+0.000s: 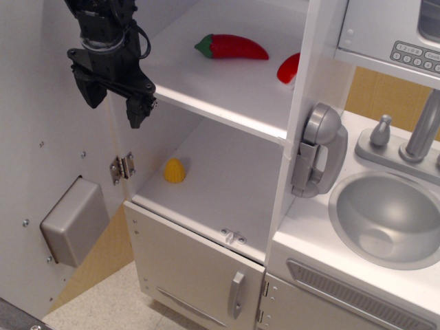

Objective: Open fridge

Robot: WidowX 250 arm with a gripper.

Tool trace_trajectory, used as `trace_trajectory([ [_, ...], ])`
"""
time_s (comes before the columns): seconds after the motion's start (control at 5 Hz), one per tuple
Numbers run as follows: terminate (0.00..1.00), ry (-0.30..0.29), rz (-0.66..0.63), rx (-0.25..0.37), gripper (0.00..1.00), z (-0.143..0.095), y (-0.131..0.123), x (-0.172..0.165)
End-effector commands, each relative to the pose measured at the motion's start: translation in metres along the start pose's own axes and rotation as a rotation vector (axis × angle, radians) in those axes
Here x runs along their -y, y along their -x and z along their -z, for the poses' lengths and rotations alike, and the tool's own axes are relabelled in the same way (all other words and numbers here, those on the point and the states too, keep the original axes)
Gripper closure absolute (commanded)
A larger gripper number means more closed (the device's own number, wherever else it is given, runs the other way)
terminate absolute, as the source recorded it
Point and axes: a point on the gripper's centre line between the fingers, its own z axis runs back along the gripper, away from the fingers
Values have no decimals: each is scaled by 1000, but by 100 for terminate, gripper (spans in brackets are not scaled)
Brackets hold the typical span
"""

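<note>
- The fridge (pixel 227 172) fills the left and middle of the view, a tall white cabinet whose large door (pixel 48 158) is swung wide open to the left, showing its inner face.
- On that inner face, low down, a grey box-shaped housing (pixel 72 221) sticks out, and small screws dot the white panel around it.
- A silver hinge (pixel 122 167) joins the door to the fridge's left edge, level with the lower compartment.
- Inside the fridge, an upper white shelf (pixel 227 86) carries a red chili pepper (pixel 231 47) with a green stem; a second red piece (pixel 289 67) lies at the shelf's right edge, partly hidden by the fridge's side wall.
- On the lower shelf (pixel 213 189), a small yellow toy (pixel 174 170) sits near the left side, close to the hinge.
- The black claw (pixel 113 103) hangs at the fridge's upper left, in front of the gap between door and upper shelf; its two fingers point down, spread apart, with nothing between them.
- Below the fridge's open compartment is a smaller white door (pixel 199 275) with a short silver handle (pixel 236 294).
- Right of the fridge, a grey toy phone (pixel 317 150) hangs on its side wall.
- Further right lie a grey sink (pixel 388 220) with a faucet (pixel 421 130), and above them the microwave keypad (pixel 416 53).
</note>
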Motion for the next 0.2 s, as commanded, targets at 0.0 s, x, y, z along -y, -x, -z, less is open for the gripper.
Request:
trace_trajectory([
  [0.0,100,-15,-5,41,0,-23,-9,-8],
])
